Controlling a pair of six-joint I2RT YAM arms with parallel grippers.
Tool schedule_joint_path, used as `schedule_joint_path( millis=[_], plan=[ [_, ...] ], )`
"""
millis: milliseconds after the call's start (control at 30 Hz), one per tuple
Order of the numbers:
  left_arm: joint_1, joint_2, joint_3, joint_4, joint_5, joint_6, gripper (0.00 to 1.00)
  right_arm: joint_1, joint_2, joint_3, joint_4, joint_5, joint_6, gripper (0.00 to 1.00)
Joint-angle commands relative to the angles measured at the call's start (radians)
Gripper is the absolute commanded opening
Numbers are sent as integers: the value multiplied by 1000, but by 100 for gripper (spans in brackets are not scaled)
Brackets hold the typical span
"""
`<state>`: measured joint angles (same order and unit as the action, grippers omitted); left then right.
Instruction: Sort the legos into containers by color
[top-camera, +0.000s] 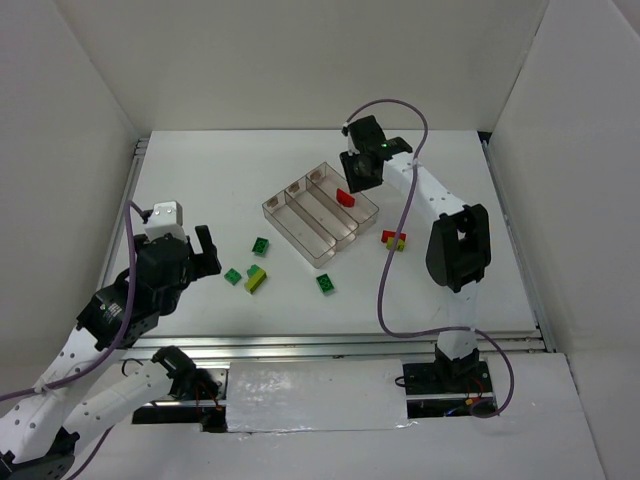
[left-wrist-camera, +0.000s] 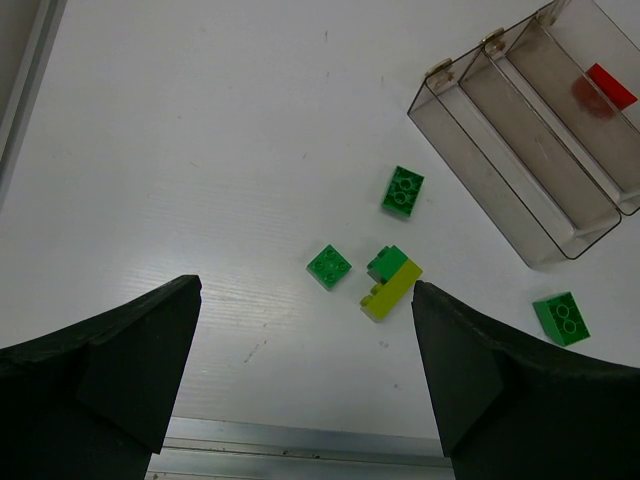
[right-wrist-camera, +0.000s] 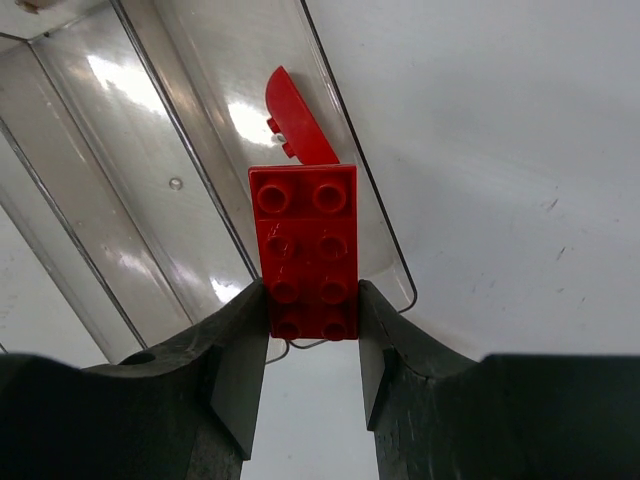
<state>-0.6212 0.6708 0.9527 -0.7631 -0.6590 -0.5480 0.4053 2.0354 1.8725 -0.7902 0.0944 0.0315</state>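
The right hand (right-wrist-camera: 312, 312) pinches a red brick (right-wrist-camera: 305, 240) over the right compartment (right-wrist-camera: 215, 180), matching the red piece (right-wrist-camera: 295, 115) there, while the left hand (left-wrist-camera: 305, 380) hangs wide above green bricks (left-wrist-camera: 403, 190).

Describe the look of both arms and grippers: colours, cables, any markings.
Both arms have white links, black joint housings and a trailing purple-grey cable. The left arm has links that carry small dark dots. The left gripper and right gripper are matte black with thick wedge-shaped fingers. A green light glows by the right wrist.

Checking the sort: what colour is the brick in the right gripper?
Red; the brick shows best in the right wrist view.
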Motion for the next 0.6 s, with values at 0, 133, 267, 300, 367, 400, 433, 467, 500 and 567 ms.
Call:
schedule_joint_path(
  millis=[0,133,267,300,367,400,433,467,500,567],
  plan=[
    [6,3,-2,47,6,26,100,0,20,30,9,-27,-21,41],
    [6,4,0,47,6,26,100,-3,-3,-21,32,-9,-15,70],
    [6,3,-2,45,6,28,99,-6,-15,-42,37,-2,-7,80],
    [8,3,-2,45,6,28,100,-10,-26,-49,36,23,16,85],
    [6,3,-2,45,4,25,99,-19,-37,-67,35,73,66,87],
    [8,1,0,44,2,23,100,-28,-37,-93,60,102,103,87],
    [6,0,0,44,-1,22,99,-57,-131,-172,74,122,179,99],
    [6,-4,0,42,-2,22,99,-77,-159,-212,86,110,215,100],
    [6,-5,-2,41,-4,22,100,-97,-208,-293,100,99,279,100],
    [8,-10,-3,44,-1,25,100,-147,-260,-387,126,85,317,100]
  ],
)
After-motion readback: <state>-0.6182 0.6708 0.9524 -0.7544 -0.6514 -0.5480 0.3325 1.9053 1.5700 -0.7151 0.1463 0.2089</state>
